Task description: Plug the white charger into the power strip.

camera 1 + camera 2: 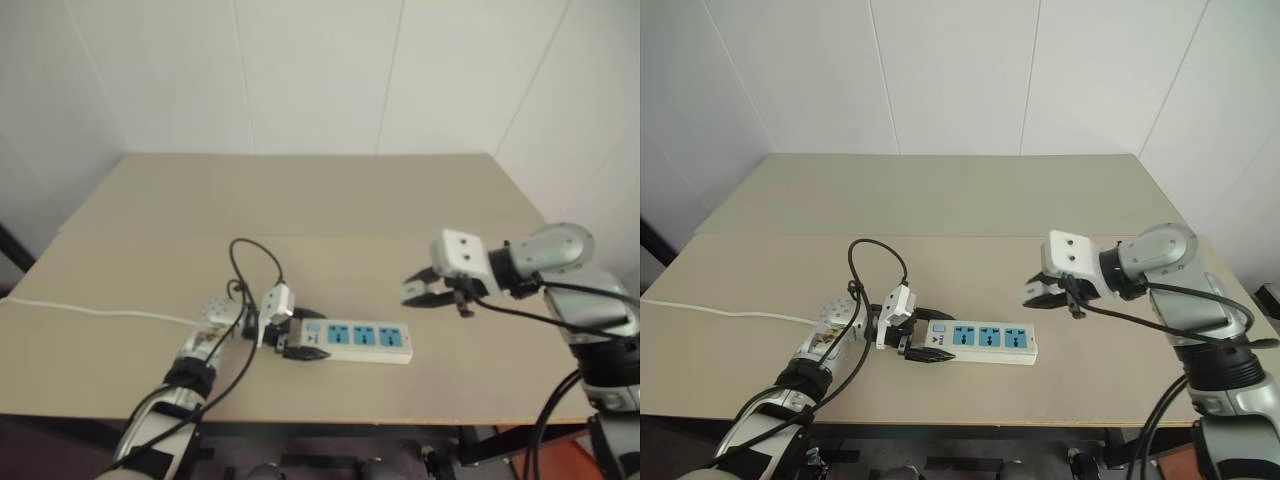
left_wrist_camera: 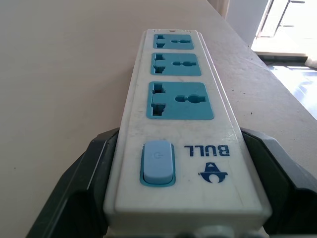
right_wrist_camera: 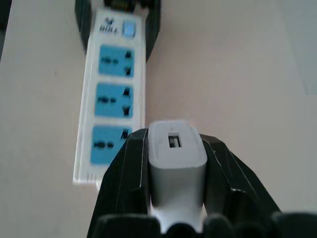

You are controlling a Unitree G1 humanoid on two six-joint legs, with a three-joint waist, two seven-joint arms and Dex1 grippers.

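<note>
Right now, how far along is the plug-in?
Done: left tool clamps the switch end of the power strip on the table. In hand: right tool grips the charger, held in the air off the strip's far end. Left: line it up and push it into one of the three empty sockets.

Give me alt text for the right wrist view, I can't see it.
The right claw is shut on the white charger, grey end face showing, above a beige table. Beyond it lies the power strip, three blue sockets empty, its far end held between black fingers.
</note>
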